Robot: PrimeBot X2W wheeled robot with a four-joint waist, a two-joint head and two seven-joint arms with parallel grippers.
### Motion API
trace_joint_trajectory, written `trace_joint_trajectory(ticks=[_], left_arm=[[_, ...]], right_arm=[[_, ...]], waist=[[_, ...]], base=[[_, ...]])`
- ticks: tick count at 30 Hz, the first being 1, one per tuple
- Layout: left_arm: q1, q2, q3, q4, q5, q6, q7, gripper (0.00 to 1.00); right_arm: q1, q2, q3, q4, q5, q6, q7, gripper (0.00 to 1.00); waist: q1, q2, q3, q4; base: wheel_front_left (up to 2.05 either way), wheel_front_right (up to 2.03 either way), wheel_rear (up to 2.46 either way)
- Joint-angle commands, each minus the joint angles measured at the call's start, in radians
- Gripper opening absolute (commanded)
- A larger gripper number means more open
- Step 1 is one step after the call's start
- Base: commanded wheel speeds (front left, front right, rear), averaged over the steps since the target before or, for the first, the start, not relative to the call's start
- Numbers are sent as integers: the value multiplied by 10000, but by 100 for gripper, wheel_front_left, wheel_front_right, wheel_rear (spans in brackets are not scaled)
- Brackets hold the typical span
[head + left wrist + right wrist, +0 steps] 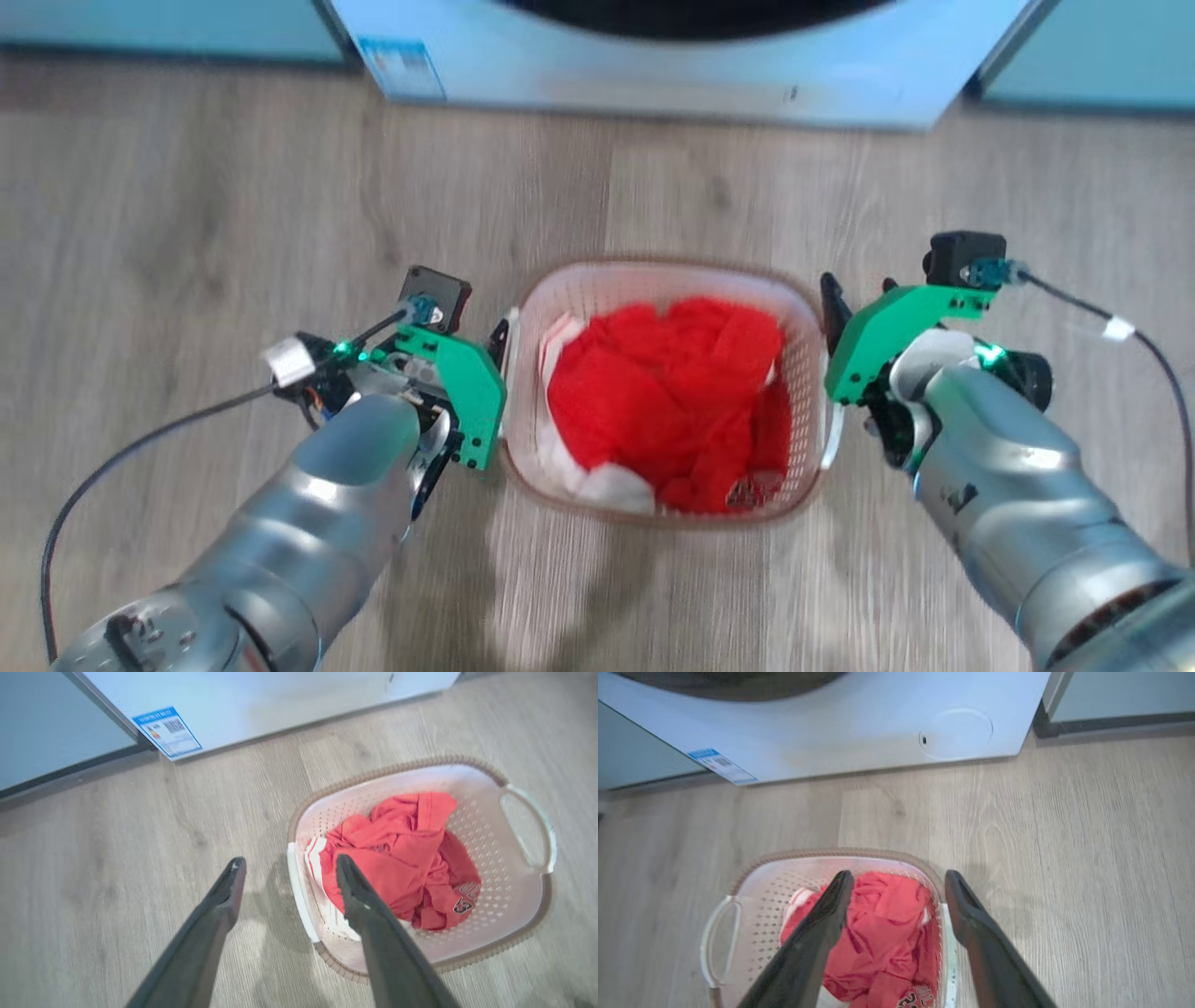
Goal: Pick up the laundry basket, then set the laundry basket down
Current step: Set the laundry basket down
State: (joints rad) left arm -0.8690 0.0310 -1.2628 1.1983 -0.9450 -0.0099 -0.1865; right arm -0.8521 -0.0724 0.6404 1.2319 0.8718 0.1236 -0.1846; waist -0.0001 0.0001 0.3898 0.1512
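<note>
closing in on both handles at once

on the left, the left gripper [289, 861] is hovering with its fingers spread wide and gripping nothing. one finger is hanging over the wooden floor [117, 858] and the other over the inside of the laundry basket [597, 294], so the white left handle [298, 896] is lying in the gap between them. whether either finger is touching the plastic, i cannot tell.

in the middle, the basket is sitting on the floor between the two arms, near the front of the washing machine [653, 65], and is carrying a heap of red clothing [667, 392].

on the right, the right gripper [900, 876] is doing the mirror of the left. its fingers are released and empty, and they are straddling the right handle [950, 956], one over the clothes and one over the floor.

judging from this, the robot is lining up the grasp and is not yet lifting. to do it well, both grippers should be sinking until the handles are sitting deep between the fingers, not at the tips. they should be closing together so the basket is not getting shoved sideways. the inner fingers are passing close to the cloth and risk pinching it with the handle. the lift should be rising level on both sides.
</note>
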Motion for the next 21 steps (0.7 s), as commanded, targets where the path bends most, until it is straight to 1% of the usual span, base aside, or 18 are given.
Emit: trace_joint_trajectory(ticks=[1, 4, 5, 6, 8, 9, 11, 13, 17, 19, 21], left_arm=[[-94, 193, 342, 3, -118, 32, -416, 100], [-76, 261, 719, -200, -151, 180, -714, 100], [-128, 339, 938, -467, -97, 290, -736, 100], [-186, 490, 1302, -942, 30, 492, -742, 100], [-6, 882, 2144, -2111, 506, 986, -747, 100], [517, 1275, 3119, -3417, 1110, 1477, -749, 100], [1254, 1615, 4054, -4754, 1858, 1911, -750, 100], [2079, 1825, 4868, -5987, 2605, 2237, -750, 100], [3755, 1931, 6351, -8100, 3801, 2566, -751, 100], [4574, 1864, 7078, -9047, 4320, 2663, -751, 100], [5365, 1756, 7649, -9887, 4888, 2634, -752, 100]], right_arm=[[355, 217, 0, -416, 135, 71, -367, 100], [542, 218, -146, -852, 151, 71, -680, 100], [596, 215, -221, -1027, 95, 71, -729, 100], [637, 166, -345, -1261, -4, 71, -753, 100], [788, -37, -982, -2129, -330, 71, -764, 100], [1192, -162, -1754, -3112, -944, 71, -767, 100], [1801, -120, -2514, -4155, -1659, 71, -768, 100], [2505, -14, -3148, -5217, -2384, 71, -769, 100], [3976, 167, -3878, -7057, -3522, 71, -770, 100], [4657, 202, -3958, -7813, -3978, 71, -770, 100], [5292, 213, -3922, -8508, -4076, 71, -771, 100]], waist=[[1, -1, -1474, 48], [1, -1, -2052, 94], [1, -1, -2224, 114], [1, -1, -2379, 136], [1, -1, -2642, 163], [1, -1, -2888, 159], [1, -1, -3112, 140], [1, -1, -3305, 130], [1, -1, -3632, 84], [1, -1, -3756, 46], [1, -1, -3833, 21]], base=[[0, 0, 0], [0, 0, 0], [0, 0, 0], [0, 0, 0], [0, 0, 0], [0, 0, 0], [0, 0, 0], [0, 0, 0], [0, 0, 0], [0, 0, 0], [0, 0, 0]])
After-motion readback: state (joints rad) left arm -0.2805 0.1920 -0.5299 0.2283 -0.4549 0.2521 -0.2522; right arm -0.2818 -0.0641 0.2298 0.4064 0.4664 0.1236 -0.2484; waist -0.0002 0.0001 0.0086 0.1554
